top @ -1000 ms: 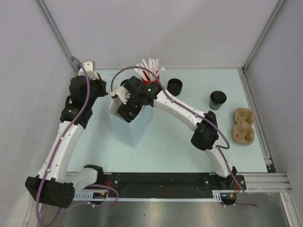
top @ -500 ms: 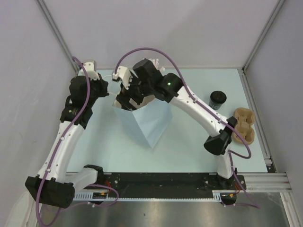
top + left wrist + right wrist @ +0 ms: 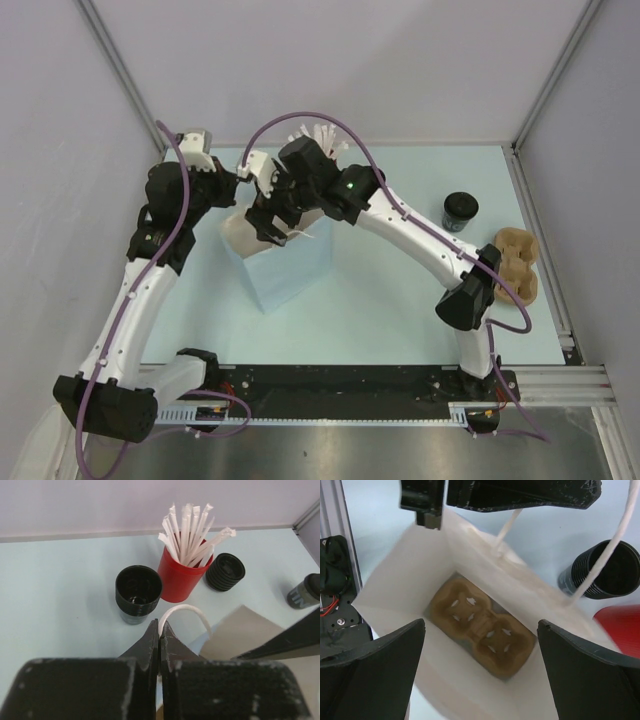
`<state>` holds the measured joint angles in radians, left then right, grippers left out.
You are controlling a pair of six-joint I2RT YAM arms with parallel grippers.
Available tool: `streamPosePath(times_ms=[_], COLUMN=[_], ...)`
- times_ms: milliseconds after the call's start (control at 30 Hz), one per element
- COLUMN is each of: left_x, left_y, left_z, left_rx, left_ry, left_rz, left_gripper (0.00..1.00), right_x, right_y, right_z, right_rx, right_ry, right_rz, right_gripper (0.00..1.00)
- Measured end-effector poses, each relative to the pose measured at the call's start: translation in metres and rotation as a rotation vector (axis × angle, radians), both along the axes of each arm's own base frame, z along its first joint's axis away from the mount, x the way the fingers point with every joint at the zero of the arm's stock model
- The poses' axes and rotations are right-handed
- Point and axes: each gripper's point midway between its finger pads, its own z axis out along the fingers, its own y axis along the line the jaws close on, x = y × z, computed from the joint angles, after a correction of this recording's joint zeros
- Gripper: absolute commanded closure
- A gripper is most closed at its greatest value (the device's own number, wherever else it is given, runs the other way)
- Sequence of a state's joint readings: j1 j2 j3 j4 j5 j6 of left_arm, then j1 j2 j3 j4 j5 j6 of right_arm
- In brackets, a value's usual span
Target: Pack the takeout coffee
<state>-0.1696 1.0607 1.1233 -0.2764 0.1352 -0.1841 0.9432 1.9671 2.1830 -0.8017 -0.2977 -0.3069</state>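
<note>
The takeout coffee (image 3: 460,210), a small dark cup with a black lid, stands upright at the table's right, far from both grippers; it also shows at the right edge of the left wrist view (image 3: 305,592). My left gripper (image 3: 240,185) (image 3: 160,630) is shut on the white loop handle (image 3: 186,611) of the pale paper bag (image 3: 275,262). My right gripper (image 3: 268,225) (image 3: 481,624) hangs wide open over the bag's mouth, holding nothing. On the bag's floor lies a tan two-hole tray (image 3: 482,627).
A red cup of white sticks (image 3: 182,577) stands behind the bag, with a stack of black cups (image 3: 138,592) to its left and black lids (image 3: 225,571) to its right. Another tan tray (image 3: 515,265) lies near the table's right edge.
The right gripper has opened fully and shifted back over the bag's mouth. The bag, tipped and stretched toward the front half a second ago, now stands more upright. The left gripper has stayed shut.
</note>
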Motion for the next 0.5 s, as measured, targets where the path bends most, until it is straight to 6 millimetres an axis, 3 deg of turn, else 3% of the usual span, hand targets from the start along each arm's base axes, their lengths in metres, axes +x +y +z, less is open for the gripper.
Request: streamPosePath(times_ms=[133,267,500], left_x=[-0.001,-0.002,-0.003], left_y=[-0.007,-0.011,-0.014], left_z=[0.003,0.004,-0.001], left_rx=[-0.011,-0.016,-0.018], left_ry=[-0.013,-0.017,-0.009], left_rz=[-0.04,-0.064,-0.08], left_gripper=[1.0,1.0,0.95], right_x=[0.003,0.004,-0.008], right_y=[0.0,-0.001,-0.015], right_z=[-0.001,0.012,0.077], right_rx=[0.001,0.032,0.151], right_ry=[0.004,-0.001,-0.059], right_rz=[-0.002,0.01,0.093], right_gripper=[0.0,0.0,0.0])
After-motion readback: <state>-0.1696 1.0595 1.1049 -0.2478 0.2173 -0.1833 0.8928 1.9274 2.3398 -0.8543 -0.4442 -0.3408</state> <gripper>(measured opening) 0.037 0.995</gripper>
